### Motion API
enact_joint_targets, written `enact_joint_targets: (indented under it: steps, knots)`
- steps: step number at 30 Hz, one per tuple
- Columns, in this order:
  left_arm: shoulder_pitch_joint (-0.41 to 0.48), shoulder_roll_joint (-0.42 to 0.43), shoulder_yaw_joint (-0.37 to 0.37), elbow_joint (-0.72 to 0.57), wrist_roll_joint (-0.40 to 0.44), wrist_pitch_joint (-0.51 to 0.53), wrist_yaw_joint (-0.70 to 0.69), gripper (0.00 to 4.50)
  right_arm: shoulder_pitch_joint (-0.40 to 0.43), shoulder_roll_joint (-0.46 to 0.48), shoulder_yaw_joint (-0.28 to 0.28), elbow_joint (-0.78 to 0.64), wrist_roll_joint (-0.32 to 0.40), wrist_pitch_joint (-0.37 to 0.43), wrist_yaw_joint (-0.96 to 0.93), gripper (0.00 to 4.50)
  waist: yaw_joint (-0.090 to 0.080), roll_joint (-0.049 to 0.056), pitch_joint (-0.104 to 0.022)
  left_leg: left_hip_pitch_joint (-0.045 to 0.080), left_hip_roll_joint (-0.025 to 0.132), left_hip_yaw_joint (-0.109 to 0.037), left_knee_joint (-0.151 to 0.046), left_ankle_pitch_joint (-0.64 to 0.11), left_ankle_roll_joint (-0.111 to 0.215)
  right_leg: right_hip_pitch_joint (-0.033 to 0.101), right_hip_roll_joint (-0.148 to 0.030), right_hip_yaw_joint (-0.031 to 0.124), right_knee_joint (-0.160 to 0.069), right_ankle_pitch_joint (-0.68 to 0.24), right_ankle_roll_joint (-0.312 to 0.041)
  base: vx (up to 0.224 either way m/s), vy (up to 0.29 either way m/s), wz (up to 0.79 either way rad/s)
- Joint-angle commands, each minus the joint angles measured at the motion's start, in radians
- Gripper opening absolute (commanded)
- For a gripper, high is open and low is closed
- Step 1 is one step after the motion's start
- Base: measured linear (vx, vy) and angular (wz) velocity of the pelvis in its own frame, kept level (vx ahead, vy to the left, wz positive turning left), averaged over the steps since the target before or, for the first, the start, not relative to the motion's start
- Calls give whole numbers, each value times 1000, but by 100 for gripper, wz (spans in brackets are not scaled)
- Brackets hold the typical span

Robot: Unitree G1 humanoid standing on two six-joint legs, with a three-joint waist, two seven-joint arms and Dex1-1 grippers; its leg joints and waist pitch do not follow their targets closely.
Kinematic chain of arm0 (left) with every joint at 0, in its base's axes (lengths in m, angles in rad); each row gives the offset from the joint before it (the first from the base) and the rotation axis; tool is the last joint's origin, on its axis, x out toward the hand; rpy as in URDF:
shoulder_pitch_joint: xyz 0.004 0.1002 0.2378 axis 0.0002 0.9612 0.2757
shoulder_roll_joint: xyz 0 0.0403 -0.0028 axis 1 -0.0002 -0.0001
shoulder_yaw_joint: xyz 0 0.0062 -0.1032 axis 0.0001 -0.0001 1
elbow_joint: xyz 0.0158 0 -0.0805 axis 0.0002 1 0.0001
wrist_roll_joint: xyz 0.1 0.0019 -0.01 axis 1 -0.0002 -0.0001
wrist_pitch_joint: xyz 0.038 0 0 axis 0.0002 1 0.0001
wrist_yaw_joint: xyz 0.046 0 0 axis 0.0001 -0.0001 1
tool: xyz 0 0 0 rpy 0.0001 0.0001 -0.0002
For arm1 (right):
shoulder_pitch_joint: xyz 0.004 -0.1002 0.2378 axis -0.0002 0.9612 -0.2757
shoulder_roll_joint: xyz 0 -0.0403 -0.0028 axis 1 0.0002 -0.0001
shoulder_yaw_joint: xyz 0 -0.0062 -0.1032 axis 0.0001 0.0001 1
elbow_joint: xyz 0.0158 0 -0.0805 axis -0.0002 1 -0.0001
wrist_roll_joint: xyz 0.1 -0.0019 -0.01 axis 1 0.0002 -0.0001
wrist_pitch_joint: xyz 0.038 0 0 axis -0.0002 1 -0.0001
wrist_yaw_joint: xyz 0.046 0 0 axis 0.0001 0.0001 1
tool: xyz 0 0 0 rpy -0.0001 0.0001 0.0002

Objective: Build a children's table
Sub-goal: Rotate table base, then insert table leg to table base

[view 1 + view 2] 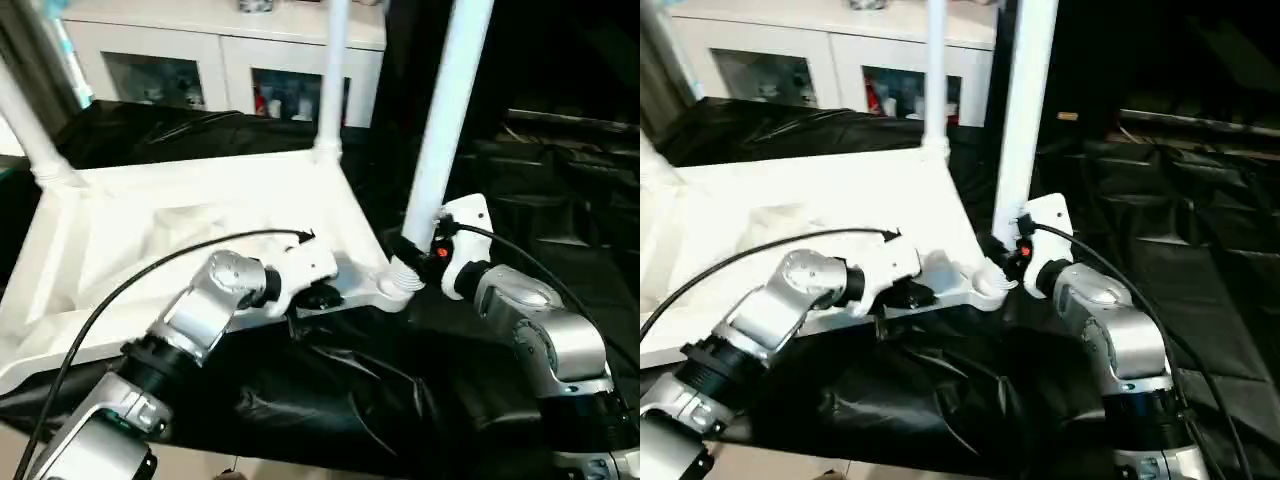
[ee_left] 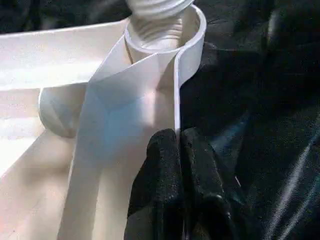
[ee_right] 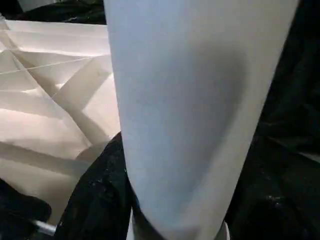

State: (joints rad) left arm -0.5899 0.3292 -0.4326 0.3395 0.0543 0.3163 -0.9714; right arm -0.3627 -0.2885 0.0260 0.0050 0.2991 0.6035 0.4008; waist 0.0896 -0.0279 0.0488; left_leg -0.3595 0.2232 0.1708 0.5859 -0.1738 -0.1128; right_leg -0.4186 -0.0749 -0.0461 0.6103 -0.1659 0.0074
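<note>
The white tabletop point(image 1: 150, 230) lies upside down, ribbed side up, on black sheeting. White legs stand in its far left corner point(image 1: 30, 130) and far right corner point(image 1: 330, 80). A third leg point(image 1: 450, 110) stands tilted in the near right corner socket point(image 1: 395, 290), with its ribbed end point(image 2: 157, 7) at the socket's mouth. My right gripper point(image 1: 410, 255) is shut on this leg just above the socket, and the tube point(image 3: 200, 100) is close before its camera. My left gripper point(image 1: 320, 297) is shut on the tabletop's rim beside that socket, with black fingers point(image 2: 165, 165) pinching the thin wall.
The big table's black sheeting point(image 1: 350, 390) is crumpled in front of the tabletop. A white cabinet with glass doors point(image 1: 200, 70) stands behind. Dark sheeted surfaces point(image 1: 560, 200) extend to the right. Cables point(image 1: 150, 270) run along both forearms.
</note>
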Motion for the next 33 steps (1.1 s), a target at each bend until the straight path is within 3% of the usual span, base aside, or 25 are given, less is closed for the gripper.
enact_joint_targets:
  steps: [1,2,3,5,8,14,20,24,30,31,33]
  knots:
    - [-16,-22,5,15,-12,-18,2,57,-29,-5,-10,-9,-4,-11,3,193,0,-3,-64,4,-7,12,-67,-210,-10,54,-39,33,-73,-254,-144,0,0,0]
    - [-33,-37,23,31,-24,-10,15,57,-32,-5,-9,-8,-3,-11,5,193,1,-5,-64,3,-8,12,-67,-210,-10,54,-39,33,-73,-253,-146,0,0,0]
    - [-42,-45,31,40,-29,-7,22,57,-34,-6,-9,-7,-3,-12,7,193,3,1,-64,4,-9,11,-67,-211,-12,54,-40,32,-72,-254,-148,0,0,0]
    - [-73,-57,38,61,-31,2,32,92,-36,-9,-10,-2,-3,-15,13,193,4,-1,-65,3,-8,11,-66,-213,-13,55,-41,32,-73,-242,-152,0,0,0]
    - [-86,-58,33,75,-32,13,5,98,-32,-7,-8,0,-5,-19,17,193,4,-3,-65,-1,-10,9,-66,-204,-9,59,-42,31,-73,-244,-148,0,0,0]
    - [-94,-46,7,117,-14,6,-38,96,-23,-6,0,-20,-6,-9,18,193,0,7,-69,-2,-9,10,-64,-176,-7,60,-39,31,-67,-188,-164,0,0,0]
    - [-89,-28,-8,108,-20,37,-83,96,-22,-27,-1,-10,-13,-13,40,193,1,6,-66,0,-8,9,-66,-204,-13,60,-41,31,-69,-207,-172,0,0,0]
    - [-90,-15,-12,140,4,7,-75,96,-27,-22,12,-11,-18,-13,40,193,0,2,-65,-1,-8,9,-67,-202,-11,59,-41,31,-72,-235,-159,0,0,0]
    - [-94,-19,-1,152,-2,14,-68,96,-30,-22,15,-6,-16,-14,48,193,3,0,-67,-2,-7,9,-66,-183,-7,61,-42,31,-67,-198,-170,0,0,0]
    - [-92,-19,6,145,-10,20,-75,68,-30,-20,17,-2,-18,-16,52,193,3,1,-67,-2,-7,9,-65,-184,-7,61,-43,31,-67,-203,-171,0,0,0]
    - [-89,-19,11,143,-16,21,-80,60,-30,-16,18,-1,-19,-15,55,193,3,1,-65,-1,-7,9,-66,-194,-7,59,-43,31,-70,-218,-169,0,0,0]
